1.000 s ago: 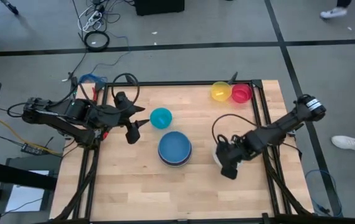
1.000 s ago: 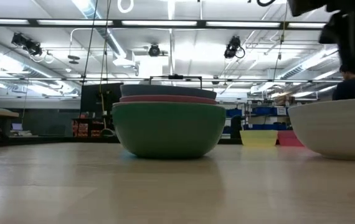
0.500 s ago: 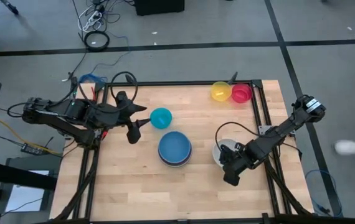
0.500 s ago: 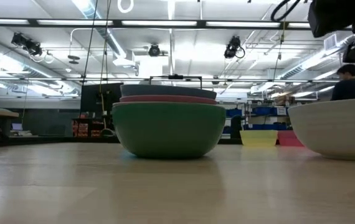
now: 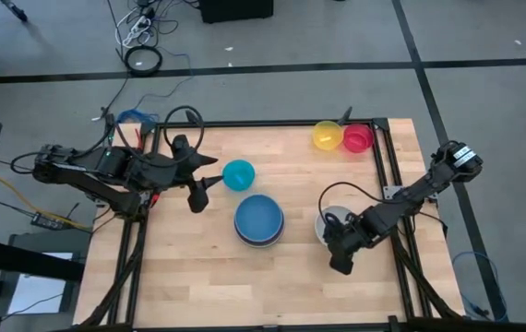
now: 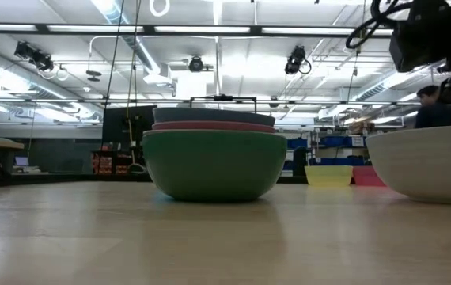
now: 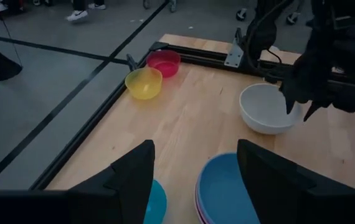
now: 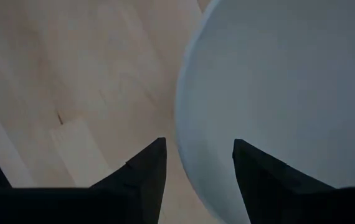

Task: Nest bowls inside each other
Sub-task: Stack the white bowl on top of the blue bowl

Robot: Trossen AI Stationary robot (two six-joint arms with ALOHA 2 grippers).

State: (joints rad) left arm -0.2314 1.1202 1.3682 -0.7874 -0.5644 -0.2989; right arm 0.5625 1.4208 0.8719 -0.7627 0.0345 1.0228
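Note:
A white bowl [image 5: 323, 221] rests on its base at the table's right, seen also in the left wrist view [image 7: 261, 111] and the low view [image 6: 431, 162]. My right gripper [image 8: 199, 142] hangs over its near rim [image 8: 184, 118], pointing steeply down and open. One finger stands outside the wall and one over the hollow, apart from the rim. A stack topped by a blue bowl [image 5: 259, 219] sits mid-table, with a green bowl [image 6: 214, 166] at its bottom. A cyan bowl [image 5: 238, 174] stands beside my open left gripper [image 5: 197, 198], which waits raised at the left.
A yellow bowl [image 5: 327, 136] and a red bowl [image 5: 358, 138] stand side by side at the far right corner. The black frame rail [image 5: 388, 175] runs along the table's right edge. Bare wood [image 5: 291, 286] lies along the near edge. A person shows beyond the table [image 6: 435, 111].
My right gripper has come down toward the white bowl and a little toward the near edge, and now stands over the bowl's near rim. The bowls have kept their places.

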